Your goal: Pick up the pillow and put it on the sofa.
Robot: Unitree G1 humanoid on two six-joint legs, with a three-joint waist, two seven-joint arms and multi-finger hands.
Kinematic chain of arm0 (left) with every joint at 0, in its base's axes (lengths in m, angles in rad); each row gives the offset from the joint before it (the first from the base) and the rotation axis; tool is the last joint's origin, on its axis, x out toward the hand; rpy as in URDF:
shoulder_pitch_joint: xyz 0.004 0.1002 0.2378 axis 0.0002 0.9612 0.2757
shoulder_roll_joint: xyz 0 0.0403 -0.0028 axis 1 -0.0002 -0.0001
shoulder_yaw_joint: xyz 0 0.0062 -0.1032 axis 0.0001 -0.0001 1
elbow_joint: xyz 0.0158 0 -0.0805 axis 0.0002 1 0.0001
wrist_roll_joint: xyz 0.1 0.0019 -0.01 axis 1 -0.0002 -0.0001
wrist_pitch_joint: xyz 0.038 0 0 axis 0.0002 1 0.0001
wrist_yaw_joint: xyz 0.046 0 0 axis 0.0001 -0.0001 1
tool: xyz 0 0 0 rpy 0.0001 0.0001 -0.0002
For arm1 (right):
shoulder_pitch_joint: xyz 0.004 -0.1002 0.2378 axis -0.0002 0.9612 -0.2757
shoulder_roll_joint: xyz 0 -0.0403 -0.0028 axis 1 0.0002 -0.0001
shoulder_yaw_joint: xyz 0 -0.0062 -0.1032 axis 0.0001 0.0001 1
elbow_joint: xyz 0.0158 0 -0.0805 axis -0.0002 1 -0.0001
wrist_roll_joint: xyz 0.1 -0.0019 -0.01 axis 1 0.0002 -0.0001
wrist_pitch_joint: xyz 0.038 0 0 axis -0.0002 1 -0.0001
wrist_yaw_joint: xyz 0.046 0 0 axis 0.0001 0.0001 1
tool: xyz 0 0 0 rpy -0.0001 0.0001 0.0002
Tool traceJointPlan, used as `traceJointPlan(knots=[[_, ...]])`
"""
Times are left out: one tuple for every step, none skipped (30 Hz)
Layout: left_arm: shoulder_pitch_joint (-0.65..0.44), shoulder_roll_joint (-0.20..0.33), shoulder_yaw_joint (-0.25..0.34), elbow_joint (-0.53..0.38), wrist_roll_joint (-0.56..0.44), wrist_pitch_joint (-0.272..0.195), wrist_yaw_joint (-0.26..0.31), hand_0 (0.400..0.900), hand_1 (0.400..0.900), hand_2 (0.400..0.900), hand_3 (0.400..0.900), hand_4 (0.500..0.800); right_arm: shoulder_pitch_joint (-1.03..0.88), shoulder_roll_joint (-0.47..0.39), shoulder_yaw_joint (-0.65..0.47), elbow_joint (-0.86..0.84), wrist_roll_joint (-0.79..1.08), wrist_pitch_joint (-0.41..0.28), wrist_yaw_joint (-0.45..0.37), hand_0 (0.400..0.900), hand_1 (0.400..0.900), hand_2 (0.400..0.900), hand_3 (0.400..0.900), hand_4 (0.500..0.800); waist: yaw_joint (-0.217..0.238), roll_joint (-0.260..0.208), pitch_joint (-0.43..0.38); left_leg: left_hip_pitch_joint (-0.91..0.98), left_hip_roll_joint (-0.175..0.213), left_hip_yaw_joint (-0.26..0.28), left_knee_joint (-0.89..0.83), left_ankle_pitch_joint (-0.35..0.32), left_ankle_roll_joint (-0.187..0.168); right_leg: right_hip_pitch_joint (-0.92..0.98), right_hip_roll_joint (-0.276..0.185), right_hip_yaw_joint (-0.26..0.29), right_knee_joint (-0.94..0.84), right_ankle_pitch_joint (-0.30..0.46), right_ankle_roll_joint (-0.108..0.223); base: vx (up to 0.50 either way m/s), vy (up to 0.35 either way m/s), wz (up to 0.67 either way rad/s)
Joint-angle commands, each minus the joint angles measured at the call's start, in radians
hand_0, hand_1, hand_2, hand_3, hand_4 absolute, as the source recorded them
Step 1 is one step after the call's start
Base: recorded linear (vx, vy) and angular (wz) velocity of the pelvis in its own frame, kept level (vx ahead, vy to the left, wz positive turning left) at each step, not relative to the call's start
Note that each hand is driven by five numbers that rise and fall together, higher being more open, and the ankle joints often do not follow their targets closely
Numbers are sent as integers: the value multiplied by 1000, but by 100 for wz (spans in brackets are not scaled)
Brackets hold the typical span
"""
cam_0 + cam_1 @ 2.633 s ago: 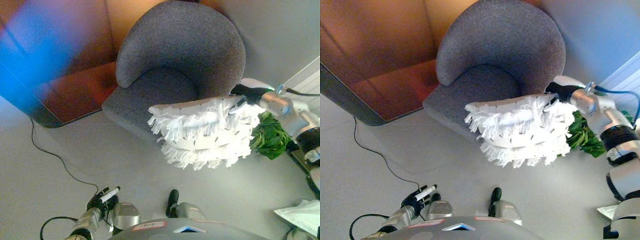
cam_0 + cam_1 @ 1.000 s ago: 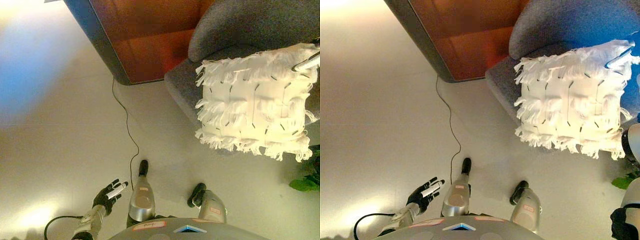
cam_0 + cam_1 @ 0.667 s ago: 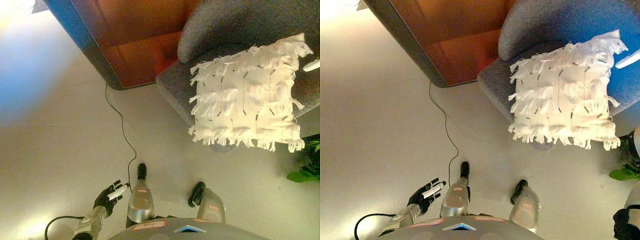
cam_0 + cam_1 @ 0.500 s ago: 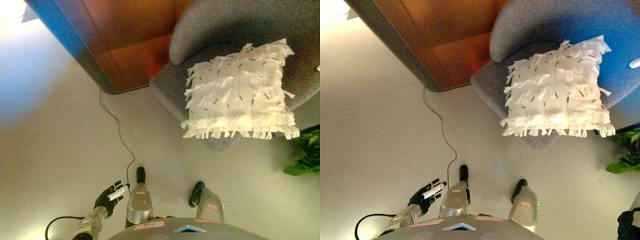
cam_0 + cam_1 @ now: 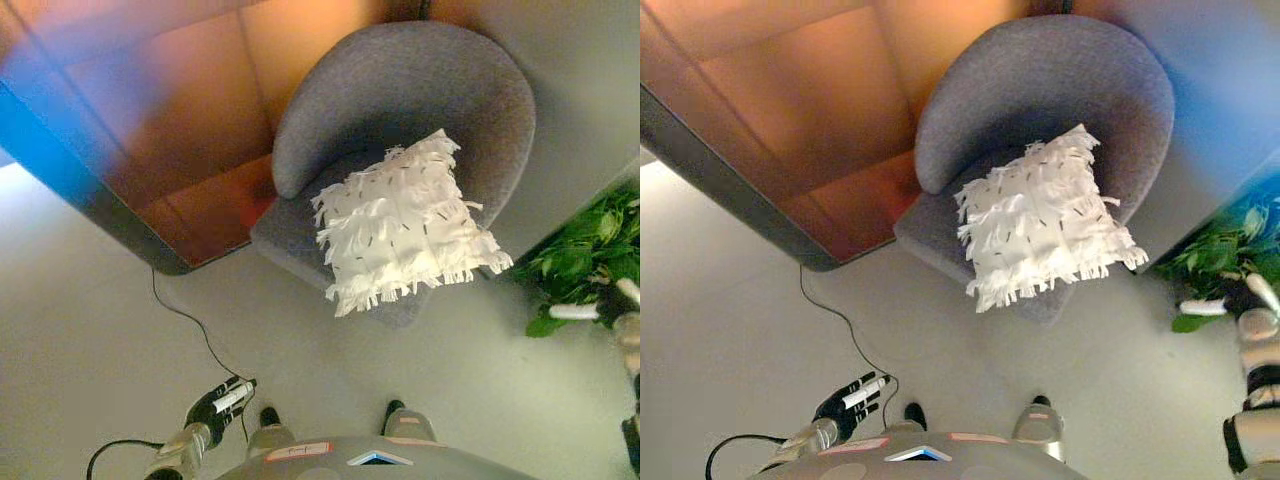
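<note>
The white fringed pillow (image 5: 405, 225) lies tilted on the seat of the grey round-backed armchair (image 5: 420, 90). Its lower fringe hangs over the seat's front edge. My right hand (image 5: 1232, 300) is off to the right, down by the plant and well clear of the pillow. Its fingers are straight and hold nothing. Low at the left, my left hand (image 5: 222, 399) hangs above the floor with relaxed fingers, also empty.
A large orange-brown wooden panel with a dark rim (image 5: 150, 130) stands left of the armchair. A green leafy plant (image 5: 585, 250) grows at the right, close to my right hand. Pale floor (image 5: 90, 330) lies in front of the chair.
The pillow has left my right hand and now rests on the chair seat. My right hand has drawn back to the right by the plant. The camera view has shifted.
</note>
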Motion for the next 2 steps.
traceJointPlan(knots=[[-60, 55, 12, 46, 47, -15, 7, 900, 900, 900, 900, 800, -32, 95, -65, 16, 89, -133, -73, 900, 900, 900, 900, 800, 21, -94, -11, 131, 59, 0, 59, -51, -50, 55, -66, -26, -234, 188, 77, -85, 29, -4], [-65, 49, 11, 58, 58, -14, 12, 900, 900, 900, 900, 800, -11, 123, -71, 29, 88, -146, -66, 900, 900, 900, 900, 800, 17, -97, -14, 137, 55, 5, 54, -60, -48, 57, -66, -25, -237, 190, 79, -53, 19, -2]])
